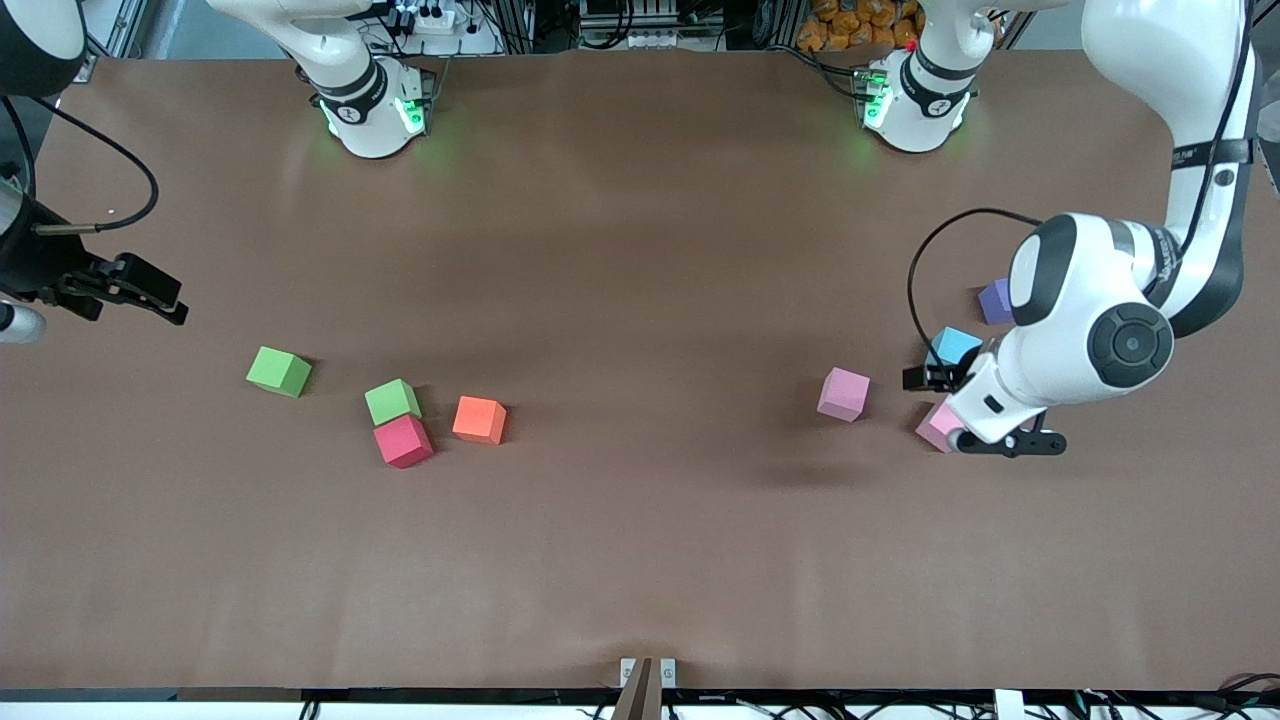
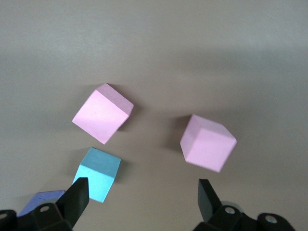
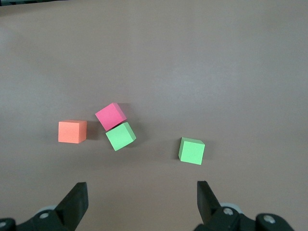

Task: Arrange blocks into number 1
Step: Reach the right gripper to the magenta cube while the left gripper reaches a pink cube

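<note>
Your red block [image 1: 403,441] touches a green cube [image 1: 392,401], orange block [image 1: 479,419] beside them. One pink block [image 1: 844,394] sits clear; your left gripper [image 2: 140,192], jaws apart, covers the other [image 1: 936,425] frontally, over blue [image 1: 954,346]. Right gripper [image 3: 142,195] waits, jaws apart.

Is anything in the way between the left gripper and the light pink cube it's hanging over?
Nothing visible. The open left gripper hangs above one light pink matte cube, with only bare brown table between them. The light blue cube sits beside, apart.
</note>
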Robot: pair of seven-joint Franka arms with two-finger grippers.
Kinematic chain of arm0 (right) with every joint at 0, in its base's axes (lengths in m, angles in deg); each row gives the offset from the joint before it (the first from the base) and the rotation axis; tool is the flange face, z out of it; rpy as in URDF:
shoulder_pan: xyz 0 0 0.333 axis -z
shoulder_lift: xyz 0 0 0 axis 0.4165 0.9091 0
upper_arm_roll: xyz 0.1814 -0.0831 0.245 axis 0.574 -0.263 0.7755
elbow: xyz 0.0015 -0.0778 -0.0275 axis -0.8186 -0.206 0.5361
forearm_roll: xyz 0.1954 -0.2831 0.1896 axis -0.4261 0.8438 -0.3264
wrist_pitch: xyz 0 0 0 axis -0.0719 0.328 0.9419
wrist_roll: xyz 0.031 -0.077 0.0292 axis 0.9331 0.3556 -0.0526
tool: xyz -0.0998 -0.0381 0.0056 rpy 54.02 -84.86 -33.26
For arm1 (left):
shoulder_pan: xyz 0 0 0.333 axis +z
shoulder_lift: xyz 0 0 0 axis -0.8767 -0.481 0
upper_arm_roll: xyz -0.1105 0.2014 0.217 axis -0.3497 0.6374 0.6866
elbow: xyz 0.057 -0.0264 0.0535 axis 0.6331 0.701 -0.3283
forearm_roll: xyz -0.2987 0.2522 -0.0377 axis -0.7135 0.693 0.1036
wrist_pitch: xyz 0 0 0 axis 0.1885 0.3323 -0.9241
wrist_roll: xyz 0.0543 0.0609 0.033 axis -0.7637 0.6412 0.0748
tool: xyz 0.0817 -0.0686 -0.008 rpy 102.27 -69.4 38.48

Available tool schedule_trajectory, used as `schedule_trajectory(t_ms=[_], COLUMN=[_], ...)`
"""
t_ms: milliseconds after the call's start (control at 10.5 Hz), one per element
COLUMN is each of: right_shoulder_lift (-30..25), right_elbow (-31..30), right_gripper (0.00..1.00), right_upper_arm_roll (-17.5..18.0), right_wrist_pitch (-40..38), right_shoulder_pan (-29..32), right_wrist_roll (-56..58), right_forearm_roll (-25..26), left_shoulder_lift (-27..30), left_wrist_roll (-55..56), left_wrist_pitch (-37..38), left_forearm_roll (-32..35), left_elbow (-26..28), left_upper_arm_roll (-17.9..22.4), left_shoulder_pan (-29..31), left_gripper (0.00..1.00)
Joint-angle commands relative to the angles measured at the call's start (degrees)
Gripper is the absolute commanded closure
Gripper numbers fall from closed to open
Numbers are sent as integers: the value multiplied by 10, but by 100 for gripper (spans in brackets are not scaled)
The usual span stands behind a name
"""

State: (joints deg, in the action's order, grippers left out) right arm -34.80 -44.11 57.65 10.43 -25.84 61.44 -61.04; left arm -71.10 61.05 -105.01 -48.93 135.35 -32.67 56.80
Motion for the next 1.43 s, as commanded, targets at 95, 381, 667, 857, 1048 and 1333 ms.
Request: schedule_trajectory(t_ms=[95,381,667,857,1048,1333], right_shoulder_lift=[23,35,48,65,84,129], right_elbow=[7,5,-11,-14,-14,-26], right_gripper=[0,0,0,0,0,0], right_upper_arm_roll=[-2,-2,-1,-1,-1,-1], right_wrist_pitch=[29,45,78,89,114,174], right_shoulder_pan=[-4,-10,-17,-29,-44,-56], right_wrist_roll=[0,0,1,3,44,138], right_forearm_roll=[-3,-3,-3,-3,-3,-3], left_shoulder_lift=[-10,3,12,9,1,-28], left_wrist_roll=[39,124,212,267,326,379], left_wrist_pitch=[-75,-210,-304,-322,-328,-356], left_forearm_roll=[-7,-5,-5,17,55,74], left_elbow=[50,149,218,235,237,217], left_upper_arm_roll=[1,5,6,6,6,6], left_shoulder_pan=[30,50,50,50,50,47], left_gripper=[0,0,0,0,0,0])
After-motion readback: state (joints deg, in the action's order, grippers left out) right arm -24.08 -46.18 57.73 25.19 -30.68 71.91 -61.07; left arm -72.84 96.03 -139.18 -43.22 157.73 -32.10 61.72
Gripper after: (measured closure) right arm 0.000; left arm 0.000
